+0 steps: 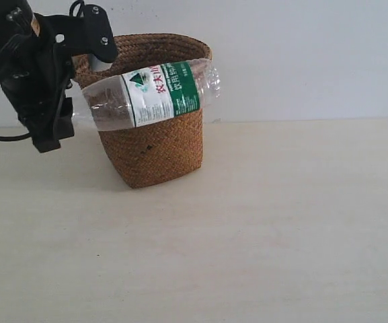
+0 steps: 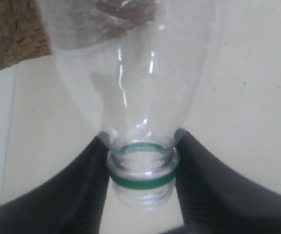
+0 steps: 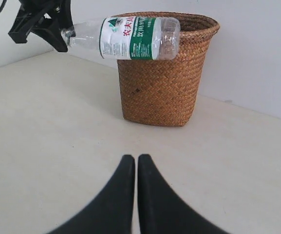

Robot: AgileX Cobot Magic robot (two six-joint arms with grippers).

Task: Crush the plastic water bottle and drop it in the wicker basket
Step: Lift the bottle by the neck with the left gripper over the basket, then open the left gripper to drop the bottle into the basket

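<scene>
left hand (image 2: 141, 165) clamps plastic water bottle (image 1: 150, 94) | right hand (image 3: 136, 161) pinched, empty | you risk it bridging wicker basket (image 1: 157, 148) rim

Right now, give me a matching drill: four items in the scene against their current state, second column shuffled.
1. plastic water bottle
2. wicker basket
3. left end effector
4. right end effector

A. shut, holding nothing
B. standing upright on the table
C. lying sideways in the air
D. clamped on the bottle's neck

Pairs: 1-C, 2-B, 3-D, 4-A
</scene>
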